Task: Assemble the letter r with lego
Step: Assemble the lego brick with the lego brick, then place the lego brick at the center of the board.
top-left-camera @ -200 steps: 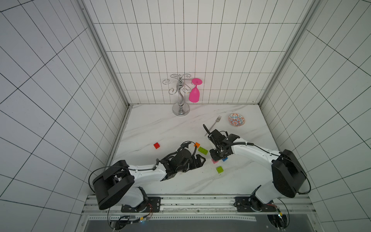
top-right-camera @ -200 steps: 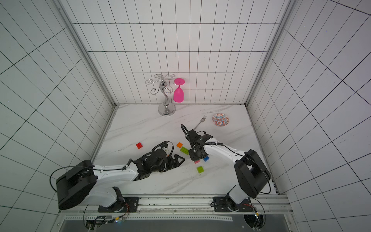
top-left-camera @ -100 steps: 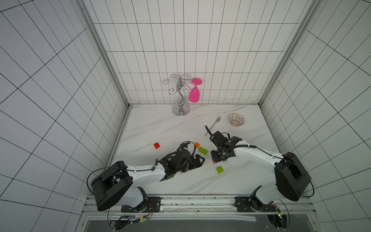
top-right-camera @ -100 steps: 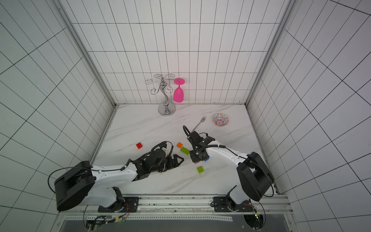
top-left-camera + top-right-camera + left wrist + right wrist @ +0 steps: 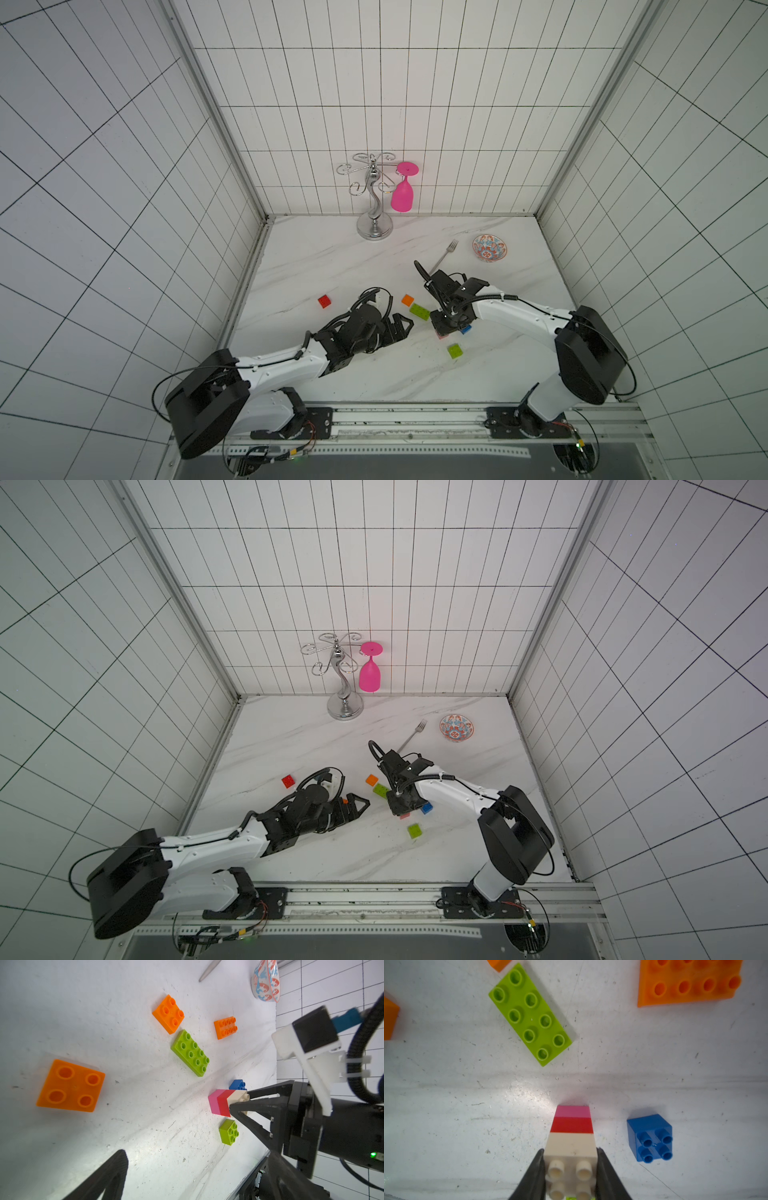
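Firmly, right gripper (image 5: 570,1152) pinches the glossy cream-red-pink studded stack (image 5: 572,1125) (left gripper (image 5: 404,331) spread wide).

light: bright, even | shadows: soft | wrist views: glare, edge blur

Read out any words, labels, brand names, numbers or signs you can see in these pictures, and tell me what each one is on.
No readable text anywhere in these views.
Studs of the cream brick, the blue brick and the long lime green brick: no lettering can be made out.
The patterned bowl: red and blue ornament only, no letters.
The right arm: no label shows, only a small green light.
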You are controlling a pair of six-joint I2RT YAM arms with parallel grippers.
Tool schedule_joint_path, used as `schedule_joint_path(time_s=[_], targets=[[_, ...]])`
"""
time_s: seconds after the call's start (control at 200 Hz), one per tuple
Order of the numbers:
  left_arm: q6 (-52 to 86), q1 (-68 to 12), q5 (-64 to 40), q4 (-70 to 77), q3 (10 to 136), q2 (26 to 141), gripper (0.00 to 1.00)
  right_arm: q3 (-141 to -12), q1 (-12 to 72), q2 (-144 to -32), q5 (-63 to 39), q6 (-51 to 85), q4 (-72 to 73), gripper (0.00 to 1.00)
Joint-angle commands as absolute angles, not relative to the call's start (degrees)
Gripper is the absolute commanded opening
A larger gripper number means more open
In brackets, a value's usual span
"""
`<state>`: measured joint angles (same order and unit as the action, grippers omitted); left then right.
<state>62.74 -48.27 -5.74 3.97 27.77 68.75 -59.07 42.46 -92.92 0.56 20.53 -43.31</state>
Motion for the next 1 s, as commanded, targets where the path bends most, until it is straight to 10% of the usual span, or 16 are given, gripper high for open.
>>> schedule_joint_path(time_s=[0.0, 0.44, 0.999], targets=[[61.48, -46.23, -4.51, -0.48, 26.80, 64.64, 0.97, -50.99, 43.64, -103.57, -2.71, 22.55, -45.86, 0.00], [56.27, -30.78, -4.15, -21.44, 27.63, 45.20, 0.97, -66.37, 44.89, -88.91, -0.71, 18.35, -50.85, 0.00], [52.27, -26.72, -3.29, -30.78, 31.74, 44.09, 0.97, -81.57, 58.88, -103.73, -3.85, 10.05, -51.05, 0.00]])
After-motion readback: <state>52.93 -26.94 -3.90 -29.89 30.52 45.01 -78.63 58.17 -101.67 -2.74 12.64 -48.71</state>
